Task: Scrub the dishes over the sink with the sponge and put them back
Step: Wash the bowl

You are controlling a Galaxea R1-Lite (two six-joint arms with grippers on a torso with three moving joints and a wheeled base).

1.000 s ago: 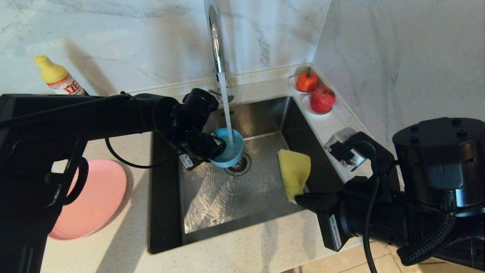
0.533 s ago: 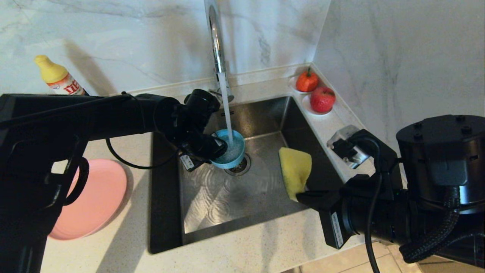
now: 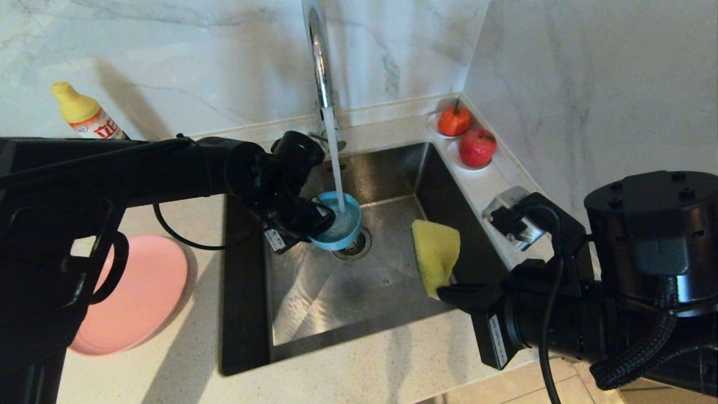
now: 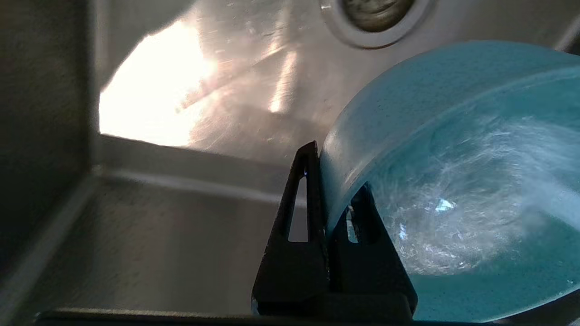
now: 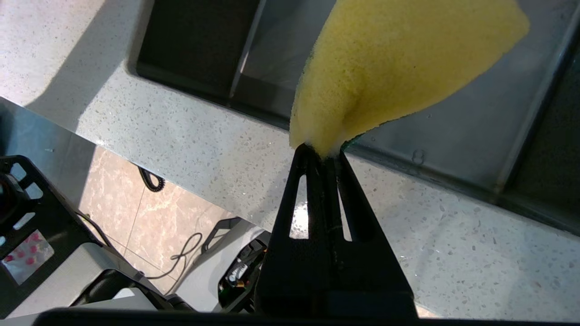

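Hardly anything has shifted since a moment ago: the teal bowl (image 3: pixel 338 222) has tipped a touch under the stream and the ripples on the basin floor have died down. It hangs over the drain at the middle of the sink (image 3: pixel 314 303), tilted, water drumming inside. The left gripper (image 3: pixel 315 220) is pinched on the rim at the bowl's nine o'clock, one finger in, one out. I'd call the bowl rigid and light but slick when wet, so the rim is the sensible hold, and a thin one. At four o'clock from the bowl, the right gripper (image 3: pixel 446 293) is clamped on the sponge (image 3: pixel 436 252) by its end; soft foam, squashed there, flopping above. The pink plate (image 3: pixel 137 294) waits on the counter at eight o'clock.
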